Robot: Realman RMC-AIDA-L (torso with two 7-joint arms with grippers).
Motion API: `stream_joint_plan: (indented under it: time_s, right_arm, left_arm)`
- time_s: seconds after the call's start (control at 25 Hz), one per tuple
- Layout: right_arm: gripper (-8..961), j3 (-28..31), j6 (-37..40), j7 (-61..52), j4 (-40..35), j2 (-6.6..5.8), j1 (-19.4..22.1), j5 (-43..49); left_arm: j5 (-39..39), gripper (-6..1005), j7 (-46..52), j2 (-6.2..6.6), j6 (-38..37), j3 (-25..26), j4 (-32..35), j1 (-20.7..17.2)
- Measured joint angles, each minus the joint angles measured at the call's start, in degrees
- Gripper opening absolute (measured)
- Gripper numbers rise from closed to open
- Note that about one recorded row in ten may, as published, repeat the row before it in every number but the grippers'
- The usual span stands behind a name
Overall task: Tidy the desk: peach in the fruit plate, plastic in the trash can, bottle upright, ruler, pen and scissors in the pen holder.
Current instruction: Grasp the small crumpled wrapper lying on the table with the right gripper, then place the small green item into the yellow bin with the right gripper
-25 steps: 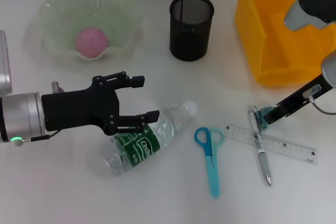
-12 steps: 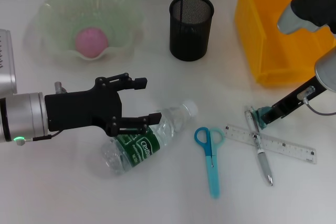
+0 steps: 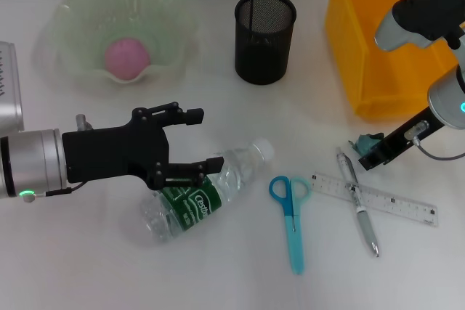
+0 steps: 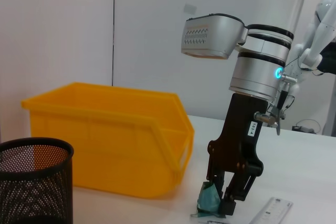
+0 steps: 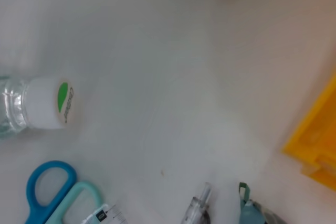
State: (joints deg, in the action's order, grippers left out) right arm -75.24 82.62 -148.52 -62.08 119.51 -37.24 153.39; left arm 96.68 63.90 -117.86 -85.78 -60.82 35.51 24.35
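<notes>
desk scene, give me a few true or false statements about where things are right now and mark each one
1. The peach lies in the fruit plate. True.
2. The bottle stands upright. False: it lies on its side on the desk, with the open left gripper around it.
3. The scissors are in the pen holder. False: they lie flat on the desk, beside the bottle cap.
4. The pen lies across the ruler. True.
5. The right gripper holds a teal piece of plastic near the yellow bin. True.
6. The yellow bin lies tipped on the robot's left. False: it stands on the right.
</notes>
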Motion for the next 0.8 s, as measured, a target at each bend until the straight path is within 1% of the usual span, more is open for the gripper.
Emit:
stream_joint_plan:
  time_s: [0.2, 0.4, 0.48, 0.52, 0.56, 0.6, 0.64, 0.68, 0.72, 0.76, 0.8]
  right_arm:
    - [383, 0.49, 0.39, -0.24, -1.51, 0.01, 0.73, -0.33]
    - [194, 0.95, 0.52, -0.46, -4.79, -0.19, 2.35, -1.72]
    - [188, 0.96, 0.91, -0.47, -5.88, -0.21, 2.78, -1.76]
    - [185, 0.99, 1.53, -0.65, -8.07, -0.18, 3.51, -1.82]
    - [182, 0.99, 1.53, -0.65, -8.07, -0.18, 3.51, -1.82]
    - [179, 1.06, 2.0, -0.95, -9.98, -0.16, 4.12, -1.87]
    - [176, 1.93, 2.57, -1.8, -14.51, -0.15, 5.22, -1.95]
    - [176, 1.93, 2.57, -1.8, -14.51, -0.15, 5.22, -1.95]
    - [177, 4.86, 2.71, -2.4, -19.25, -0.28, 5.76, -1.95]
    - [177, 4.86, 2.71, -2.4, -19.25, -0.28, 5.76, -1.95]
    - [177, 8.41, 2.77, -2.45, -21.47, -0.44, 5.19, -1.69]
  left_arm:
    - [0.02, 861, 0.0, 0.0, 0.0, 0.0, 0.07, 0.03]
    - [0.06, 861, 0.0, 0.0, 0.0, 0.0, 0.09, 0.15]
    - [0.08, 861, 0.0, 0.0, -0.01, 0.0, 0.09, 0.18]
    - [0.09, 861, -0.01, 0.0, 0.0, 0.0, 0.09, 0.2]
    - [0.1, 861, -0.02, 0.0, -0.01, 0.0, 0.09, 0.22]
    - [0.1, 861, -0.02, 0.0, -0.01, 0.0, 0.09, 0.25]
    - [0.1, 861, -0.02, 0.0, -0.01, 0.0, 0.09, 0.25]
    - [0.1, 861, -0.02, 0.0, -0.01, 0.0, 0.09, 0.25]
    - [0.1, 861, -0.02, 0.0, -0.01, 0.0, 0.09, 0.29]
    - [0.1, 861, -0.02, 0.0, -0.01, 0.0, 0.09, 0.29]
    - [0.1, 861, -0.02, 0.0, -0.01, 0.0, 0.09, 0.3]
